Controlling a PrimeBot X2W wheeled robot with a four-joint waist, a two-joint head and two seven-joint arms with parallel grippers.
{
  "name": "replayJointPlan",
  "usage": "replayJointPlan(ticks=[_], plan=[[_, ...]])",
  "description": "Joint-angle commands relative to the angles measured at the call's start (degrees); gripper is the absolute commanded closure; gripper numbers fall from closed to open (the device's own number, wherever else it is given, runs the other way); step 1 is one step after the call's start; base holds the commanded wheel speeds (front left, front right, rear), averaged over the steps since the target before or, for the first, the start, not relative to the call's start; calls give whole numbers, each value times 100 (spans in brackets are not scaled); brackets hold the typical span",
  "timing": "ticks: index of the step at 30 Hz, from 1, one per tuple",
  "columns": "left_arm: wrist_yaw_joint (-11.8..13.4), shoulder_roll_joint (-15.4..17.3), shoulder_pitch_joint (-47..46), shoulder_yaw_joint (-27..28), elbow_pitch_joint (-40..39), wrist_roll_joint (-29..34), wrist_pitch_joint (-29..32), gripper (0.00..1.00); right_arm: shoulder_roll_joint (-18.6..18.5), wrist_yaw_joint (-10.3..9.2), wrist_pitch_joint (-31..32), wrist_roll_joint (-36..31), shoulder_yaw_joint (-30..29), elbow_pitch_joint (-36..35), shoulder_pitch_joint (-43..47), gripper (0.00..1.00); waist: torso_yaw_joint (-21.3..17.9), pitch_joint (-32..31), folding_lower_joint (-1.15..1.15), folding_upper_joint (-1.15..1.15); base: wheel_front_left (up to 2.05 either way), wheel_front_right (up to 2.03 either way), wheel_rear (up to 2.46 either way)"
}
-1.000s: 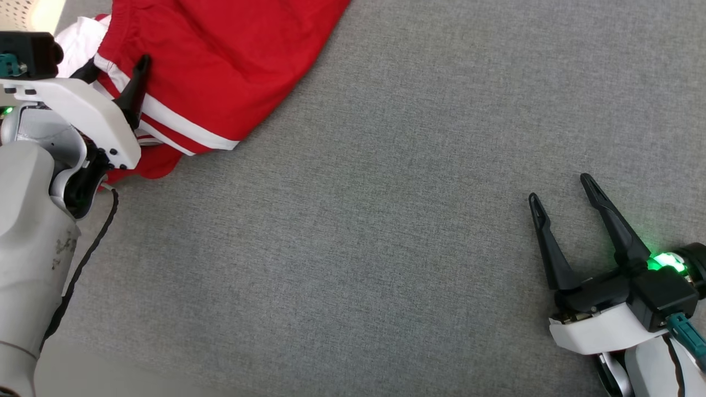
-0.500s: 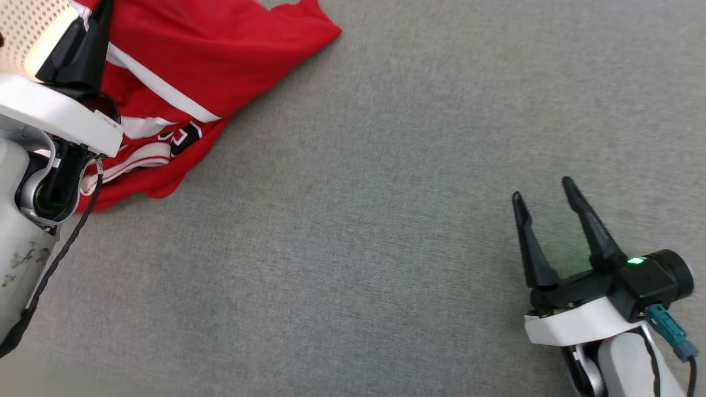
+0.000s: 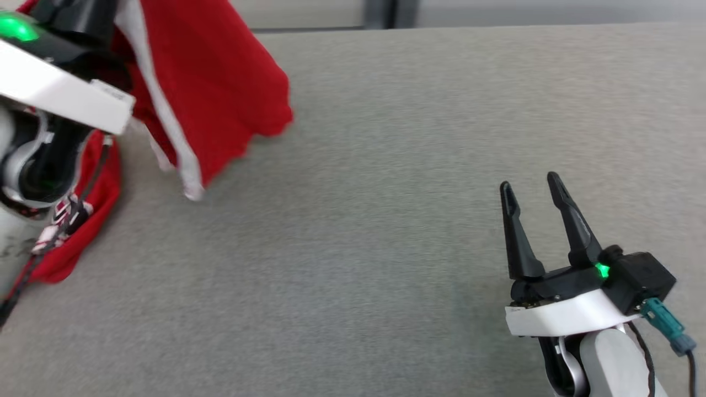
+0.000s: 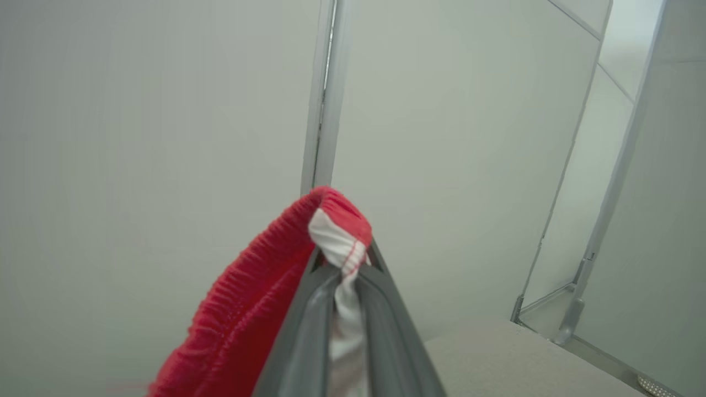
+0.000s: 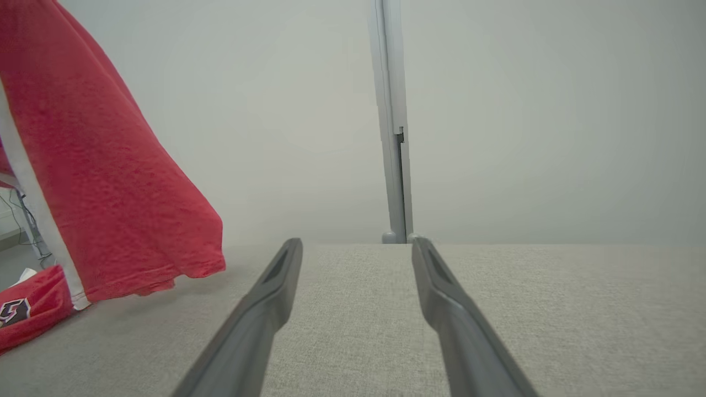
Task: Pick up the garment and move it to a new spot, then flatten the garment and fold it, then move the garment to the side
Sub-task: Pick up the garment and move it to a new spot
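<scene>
The garment (image 3: 209,82) is red with a white side stripe and hangs in the air at the upper left. Its lower end (image 3: 83,242) still rests on the grey table. My left gripper (image 4: 342,263) is shut on the bunched elastic waistband (image 4: 337,218), with white fabric squeezed between the fingers. The right wrist view shows the garment (image 5: 110,193) hanging at the left, with a fold bearing a printed logo (image 5: 16,311) on the table below. My right gripper (image 3: 529,184) stands open and holds nothing at the lower right, far from the cloth. Its fingers (image 5: 276,281) are spread wide over the table.
The grey fabric-covered table (image 3: 386,231) stretches across the middle and right. Pale wall panels with a vertical post (image 5: 391,138) stand along its far edge. My left arm's white wrist (image 3: 60,94) and black cable (image 3: 33,259) sit in front of the garment's lower part.
The left gripper has lifted the garment from lying on the table to hanging in the air. The head camera has tilted up, bringing the table's far edge into view. The right gripper stays open.
</scene>
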Motion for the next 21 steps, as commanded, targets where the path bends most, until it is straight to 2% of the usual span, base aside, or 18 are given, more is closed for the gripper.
replayJointPlan(ticks=[1, 8, 13, 17, 21], plan=[[83, -72, -80, -36, -55, 78, 23, 100, -6, -11, -4, 100, -16, -8, -35, 0, -630, -270, 0, 0, 0, 0, 0], [522, -823, -196, -337, 0, 290, -13, 100, -5, -11, -4, 435, -103, -101, -75, 0, -1419, -353, 0, 0, 0, 0, 0], [550, -1320, 100, -924, 380, 619, -2, 100, -3, -11, -4, 517, -177, -93, -17, 0, -1707, -322, 0, 0, 0, 0, 0], [553, -1710, 671, -1319, 838, 623, -76, 100, -3, -10, -4, 573, -119, -116, 48, 0, -1829, -240, 0, 0, 0, 0, 0], [410, -2125, 1341, -1700, 1383, 569, -138, 100, -3, -11, -4, 549, -75, -118, 95, 0, -1831, -138, 0, 0, 0, 0, 0]])
